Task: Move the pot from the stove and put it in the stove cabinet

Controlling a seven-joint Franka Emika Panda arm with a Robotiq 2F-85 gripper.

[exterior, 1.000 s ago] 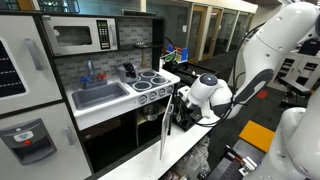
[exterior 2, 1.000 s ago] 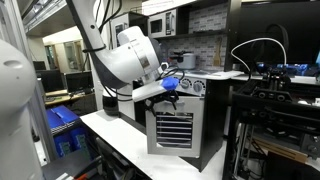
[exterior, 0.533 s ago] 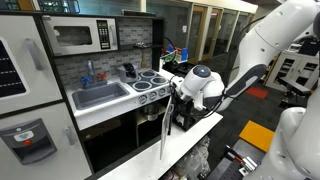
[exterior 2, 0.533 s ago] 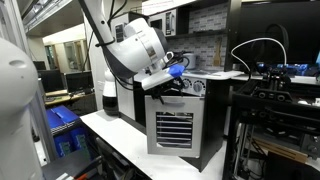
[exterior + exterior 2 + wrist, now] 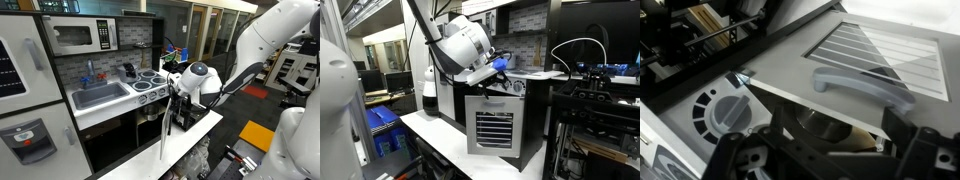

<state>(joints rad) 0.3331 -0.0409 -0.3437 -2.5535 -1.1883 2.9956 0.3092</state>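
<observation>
A silver pot sits inside the stove cabinet, behind the open oven door. In the wrist view the pot shows as a metal curve under the door's edge, between my fingers. My gripper hangs just above the top edge of the door, in front of the stove. It also shows in an exterior view over the vented door. In the wrist view the gripper is open, its fingers wide apart and holding nothing. The stove burners are bare.
The toy kitchen has a sink, a microwave and a dark kettle at the back of the counter. The door handle and a stove knob lie close to the gripper. A white table edge runs below.
My gripper has risen and moved toward the stove, from beside the open door to above its top edge. The pot and the door have not moved.
</observation>
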